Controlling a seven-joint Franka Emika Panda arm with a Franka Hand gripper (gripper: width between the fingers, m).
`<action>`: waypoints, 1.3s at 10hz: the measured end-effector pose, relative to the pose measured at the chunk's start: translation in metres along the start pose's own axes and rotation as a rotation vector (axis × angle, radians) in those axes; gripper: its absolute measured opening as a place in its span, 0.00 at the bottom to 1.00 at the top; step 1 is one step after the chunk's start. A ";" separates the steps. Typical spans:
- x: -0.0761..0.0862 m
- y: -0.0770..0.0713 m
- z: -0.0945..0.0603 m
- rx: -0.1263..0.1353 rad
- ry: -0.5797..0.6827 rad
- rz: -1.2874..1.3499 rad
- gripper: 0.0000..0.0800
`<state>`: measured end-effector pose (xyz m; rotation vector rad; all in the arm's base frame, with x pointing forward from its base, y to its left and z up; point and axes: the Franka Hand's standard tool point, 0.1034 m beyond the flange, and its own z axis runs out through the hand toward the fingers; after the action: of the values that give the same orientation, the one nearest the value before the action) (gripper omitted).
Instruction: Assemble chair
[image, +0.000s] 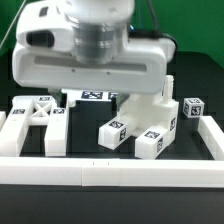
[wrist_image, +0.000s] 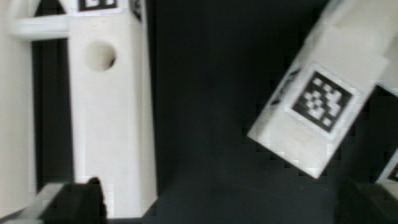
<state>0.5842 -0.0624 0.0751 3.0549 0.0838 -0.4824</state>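
Observation:
The chair parts lie loose on the black table. An X-braced panel (image: 38, 116) is at the exterior view's left. A tall blocky white part (image: 152, 104) stands right of centre, with two tagged legs (image: 114, 131) (image: 150, 144) in front of it and a small tagged block (image: 193, 107) further right. The arm's large white hand (image: 88, 58) hangs over the middle and its fingertips show below it. In the wrist view my gripper (wrist_image: 222, 205) is open and empty. One dark fingertip (wrist_image: 75, 200) overlaps a long white piece with a hole (wrist_image: 100, 120). A tagged leg (wrist_image: 324, 95) lies slanted on the other side.
Low white border rails run along the front (image: 110, 171), the exterior view's left (image: 10, 132) and right (image: 210, 140). The marker board (image: 93, 97) lies flat behind the parts. A green backdrop closes the far side.

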 end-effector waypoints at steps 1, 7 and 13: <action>-0.004 0.010 -0.002 0.003 0.047 -0.052 0.81; -0.005 0.042 0.011 0.005 0.278 -0.016 0.81; -0.017 0.040 0.032 0.054 0.204 0.018 0.81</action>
<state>0.5607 -0.1044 0.0514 3.1452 0.0518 -0.1727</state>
